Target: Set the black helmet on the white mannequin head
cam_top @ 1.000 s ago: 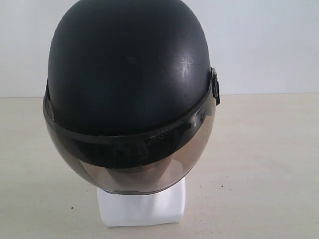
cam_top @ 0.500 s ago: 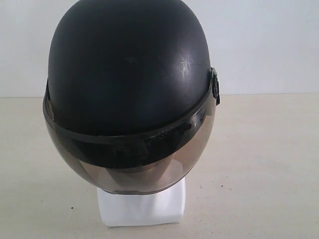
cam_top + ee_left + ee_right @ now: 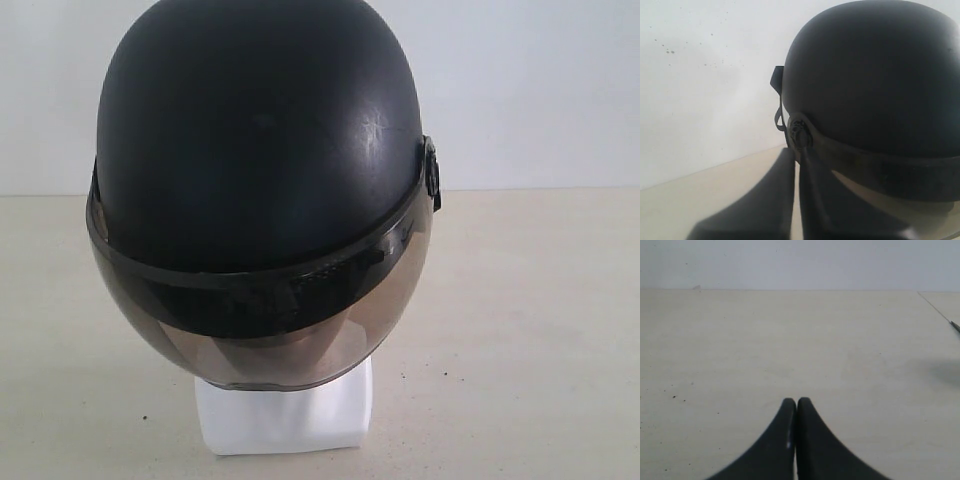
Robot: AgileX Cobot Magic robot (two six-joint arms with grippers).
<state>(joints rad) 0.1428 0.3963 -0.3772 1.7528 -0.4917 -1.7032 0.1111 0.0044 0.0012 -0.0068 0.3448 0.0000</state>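
The round matte-black helmet (image 3: 260, 150) with its smoky visor sits on the glossy white mannequin head (image 3: 285, 418), centre frame, evidently placed. Left claw (image 3: 796, 155) and right claw (image 3: 796, 407) are pressed together, holding nothing.

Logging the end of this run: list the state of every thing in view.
Round matte-black helmet: seated on the head, smoky visor down.
Glossy white mannequin head: upright, only its base uncovered.
Left hand: shut, empty, beside the helmet.
Right hand: shut, empty, over bare table.
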